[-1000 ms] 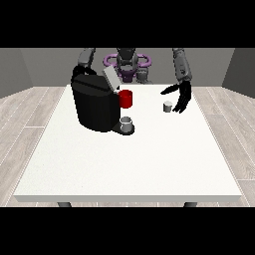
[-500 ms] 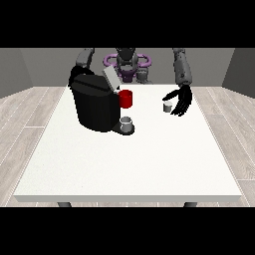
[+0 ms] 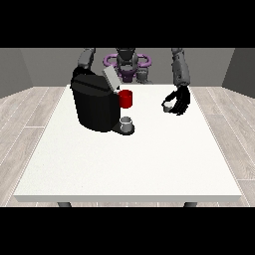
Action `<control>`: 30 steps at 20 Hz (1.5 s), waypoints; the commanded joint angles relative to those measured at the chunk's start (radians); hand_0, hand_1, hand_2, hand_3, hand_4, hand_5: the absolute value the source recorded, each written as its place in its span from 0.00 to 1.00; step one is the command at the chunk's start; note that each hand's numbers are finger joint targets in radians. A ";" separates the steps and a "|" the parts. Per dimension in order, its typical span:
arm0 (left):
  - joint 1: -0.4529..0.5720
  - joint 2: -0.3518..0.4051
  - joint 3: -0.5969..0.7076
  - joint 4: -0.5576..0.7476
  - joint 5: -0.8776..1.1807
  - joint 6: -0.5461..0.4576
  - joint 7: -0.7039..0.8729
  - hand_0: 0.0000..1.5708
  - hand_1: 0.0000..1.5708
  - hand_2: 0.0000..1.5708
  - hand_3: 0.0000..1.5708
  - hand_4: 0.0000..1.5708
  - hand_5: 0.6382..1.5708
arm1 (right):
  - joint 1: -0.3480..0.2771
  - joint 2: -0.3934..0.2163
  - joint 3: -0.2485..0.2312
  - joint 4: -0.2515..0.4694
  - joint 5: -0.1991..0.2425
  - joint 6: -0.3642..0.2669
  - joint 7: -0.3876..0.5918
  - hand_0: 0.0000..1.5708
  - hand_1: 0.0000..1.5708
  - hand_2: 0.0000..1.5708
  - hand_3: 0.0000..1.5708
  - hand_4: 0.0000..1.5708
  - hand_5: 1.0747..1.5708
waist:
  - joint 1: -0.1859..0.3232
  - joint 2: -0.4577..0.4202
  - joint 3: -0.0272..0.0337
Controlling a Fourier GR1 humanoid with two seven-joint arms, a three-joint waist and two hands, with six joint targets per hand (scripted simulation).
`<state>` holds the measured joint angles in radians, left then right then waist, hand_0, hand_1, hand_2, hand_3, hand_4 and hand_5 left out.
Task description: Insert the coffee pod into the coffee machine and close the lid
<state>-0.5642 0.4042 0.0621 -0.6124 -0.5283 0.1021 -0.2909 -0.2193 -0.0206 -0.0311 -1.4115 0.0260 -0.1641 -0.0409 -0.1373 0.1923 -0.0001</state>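
Large white bench [image 3: 129, 164] filled the near part of the view. Farther back, at view's left, black boxy coffee machine [image 3: 94, 103] stood w/ grey lid [image 3: 110, 78] tilted up, small grey cup [image 3: 126, 122] on its drip tray, red part [image 3: 126, 98] at its front. At view's right, black hand [image 3: 180, 101] curled round small grey coffee pod [image 3: 169, 105], well apart from machine. Other hand hidden behind machine.

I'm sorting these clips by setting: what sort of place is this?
Probably a plain indoor room set up as a coffee-making station rather than a full kitchen: a large white table on a wood-plank floor, grey walls, and a black coffee machine with its lid up and a small cup under it.
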 commanded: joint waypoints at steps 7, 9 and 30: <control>-0.037 0.004 -0.024 0.088 -0.095 0.052 -0.003 0.71 0.71 0.75 0.61 0.18 1.00 | -0.006 -0.005 -0.025 0.007 -0.046 0.027 -0.017 0.00 0.00 0.00 0.00 0.32 1.00 | -0.016 0.012 -0.0001; -0.026 0.023 -0.008 0.089 -0.088 0.060 -0.070 0.78 0.78 0.86 0.83 0.30 1.00 | 0.034 0.019 -0.011 -0.005 -0.046 0.016 -0.025 0.00 0.00 0.00 0.00 0.34 1.00 | -0.011 -0.004 -0.0002; -0.325 0.030 0.008 -0.027 -0.072 -0.199 0.053 0.79 0.79 0.84 0.82 0.36 1.00 | -0.038 -0.003 0.015 0.112 -0.028 0.037 -0.026 0.00 0.00 0.00 0.00 0.29 1.00 | -0.067 -0.055 0.0000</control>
<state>-0.8366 0.4176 0.0489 -0.6484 -0.6050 -0.0721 -0.2667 -0.2675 -0.0214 -0.0462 -1.2810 -0.0145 -0.1487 -0.0656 -0.1622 0.1277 0.0000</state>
